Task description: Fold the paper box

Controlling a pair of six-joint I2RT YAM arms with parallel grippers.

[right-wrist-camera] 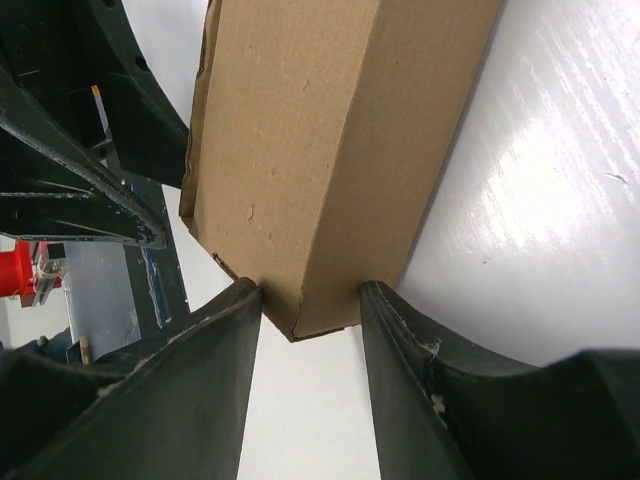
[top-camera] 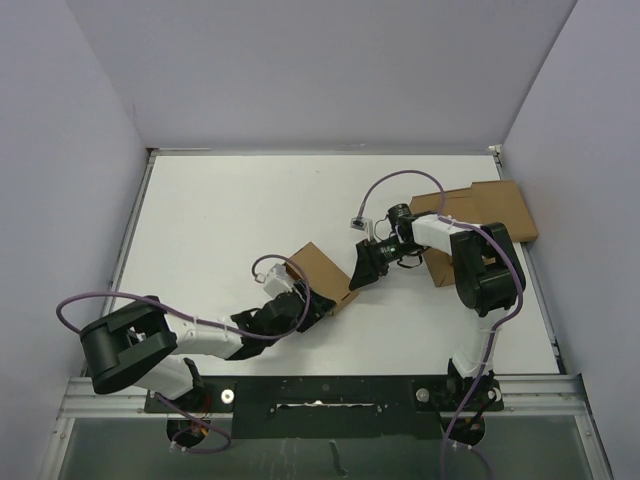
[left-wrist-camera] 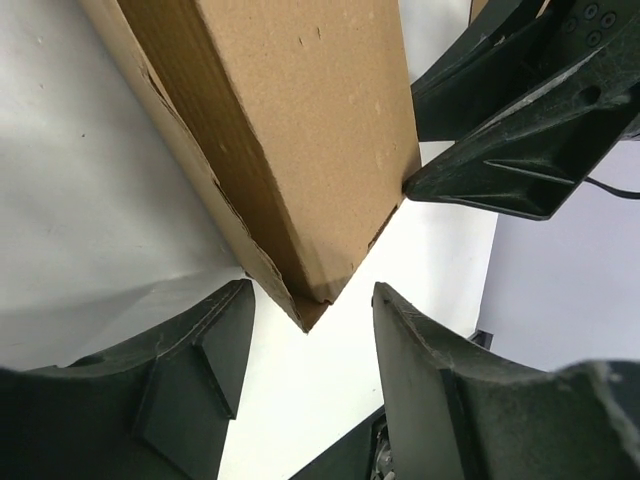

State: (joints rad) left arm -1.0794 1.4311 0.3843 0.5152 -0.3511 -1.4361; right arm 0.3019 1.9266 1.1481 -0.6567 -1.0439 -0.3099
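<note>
The paper box [top-camera: 322, 268] is a narrow brown cardboard box lying on the white table, a little below the middle of the top view. My right gripper [top-camera: 358, 278] is at its right end. In the right wrist view its fingertips [right-wrist-camera: 250, 295] are on either side of the box [right-wrist-camera: 330, 150] at the end corner, but it is not yet shut on the box. My left gripper [top-camera: 315, 305] is at the near end. In the left wrist view the box's corner [left-wrist-camera: 310, 200] points into the gap between open jaws [left-wrist-camera: 312, 305], with white table showing on either side.
A larger flat brown cardboard slab [top-camera: 495, 205] lies at the back right, partly under the right arm. The right gripper's dark fingers [left-wrist-camera: 520, 130] show beside the box in the left wrist view. The table's right edge [top-camera: 545, 300] runs close behind the right arm.
</note>
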